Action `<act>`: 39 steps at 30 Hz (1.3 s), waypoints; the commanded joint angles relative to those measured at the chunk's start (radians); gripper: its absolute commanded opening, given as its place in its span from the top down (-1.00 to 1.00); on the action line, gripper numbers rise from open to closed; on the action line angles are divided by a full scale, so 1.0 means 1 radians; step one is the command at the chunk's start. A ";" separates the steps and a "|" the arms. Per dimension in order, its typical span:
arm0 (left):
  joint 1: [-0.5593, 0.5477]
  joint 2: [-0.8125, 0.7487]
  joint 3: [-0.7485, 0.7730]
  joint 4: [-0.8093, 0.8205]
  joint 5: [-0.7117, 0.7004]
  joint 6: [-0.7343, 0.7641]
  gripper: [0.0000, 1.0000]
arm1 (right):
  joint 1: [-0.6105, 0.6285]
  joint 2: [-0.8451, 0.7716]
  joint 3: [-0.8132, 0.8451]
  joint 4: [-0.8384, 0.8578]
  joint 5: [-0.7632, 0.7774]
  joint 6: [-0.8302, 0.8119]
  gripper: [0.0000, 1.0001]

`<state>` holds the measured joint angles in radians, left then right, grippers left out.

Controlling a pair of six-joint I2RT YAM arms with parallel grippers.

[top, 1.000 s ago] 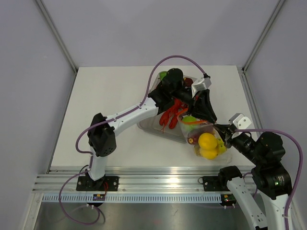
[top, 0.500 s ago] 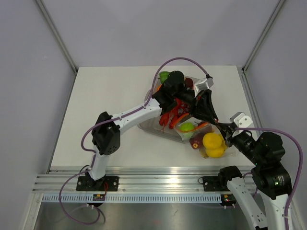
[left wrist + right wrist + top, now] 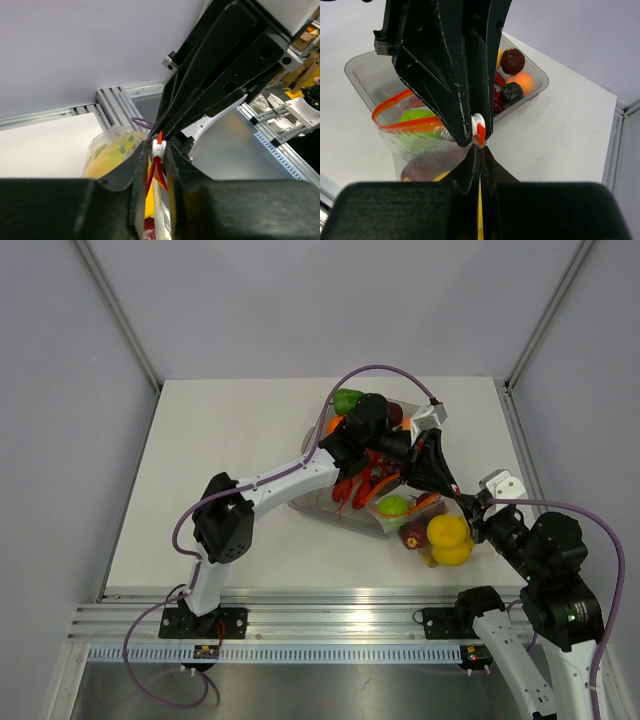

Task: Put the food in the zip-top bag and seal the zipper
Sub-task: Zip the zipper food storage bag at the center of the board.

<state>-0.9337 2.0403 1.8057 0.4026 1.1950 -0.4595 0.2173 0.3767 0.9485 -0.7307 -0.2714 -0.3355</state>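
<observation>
The clear floppy plastic zip-top bag [image 3: 420, 530] is held up just off the near-right corner of the clear rigid rectangular tray [image 3: 360, 70]. There's a yellow fruit [image 3: 447, 532], a green one and a dark red one inside. Its orange-red zipper strip [image 3: 407, 124] gapes open in a loop. The left gripper [image 3: 158, 150] is nearly closed, pinching the white slider [image 3: 478, 120] at the zipper's end. The right gripper [image 3: 480, 152] is clamped tight on the bag's edge right below it. A red lobster [image 3: 352, 485] lies in the tray, with a green pepper [image 3: 347, 398] at its far end.
</observation>
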 commanded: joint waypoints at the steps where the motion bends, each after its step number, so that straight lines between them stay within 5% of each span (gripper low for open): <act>1: 0.003 -0.048 -0.006 -0.054 -0.081 0.084 0.51 | 0.005 -0.004 0.012 0.096 0.052 0.007 1.00; 10: 0.003 -0.043 -0.008 -0.050 -0.095 0.071 0.63 | 0.005 -0.002 -0.005 0.100 0.054 0.015 1.00; 21: 0.003 -0.028 -0.005 0.074 -0.052 -0.054 0.35 | 0.005 -0.009 -0.020 0.096 0.057 0.007 1.00; 29: 0.001 -0.012 -0.002 0.068 -0.031 -0.064 0.86 | 0.005 -0.010 -0.030 0.119 0.075 0.012 1.00; 31: 0.001 -0.008 -0.002 0.059 -0.031 -0.064 0.84 | 0.005 -0.010 -0.031 0.128 0.087 0.016 1.00; 34: 0.001 0.000 0.003 0.045 -0.040 -0.067 0.53 | 0.005 -0.009 -0.031 0.134 0.097 0.019 1.00; 36: 0.001 0.001 0.001 0.047 -0.038 -0.068 0.70 | 0.005 -0.007 -0.031 0.132 0.101 0.021 1.00; 37: 0.001 0.003 0.006 0.045 -0.035 -0.068 1.00 | 0.005 -0.007 -0.033 0.134 0.104 0.024 1.00; 39: 0.001 0.003 0.006 0.042 -0.037 -0.065 1.00 | 0.005 -0.005 -0.036 0.139 0.126 0.033 1.00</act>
<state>-0.9325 2.0407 1.8038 0.4118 1.1347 -0.5247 0.2173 0.3748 0.9104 -0.6914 -0.1993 -0.3168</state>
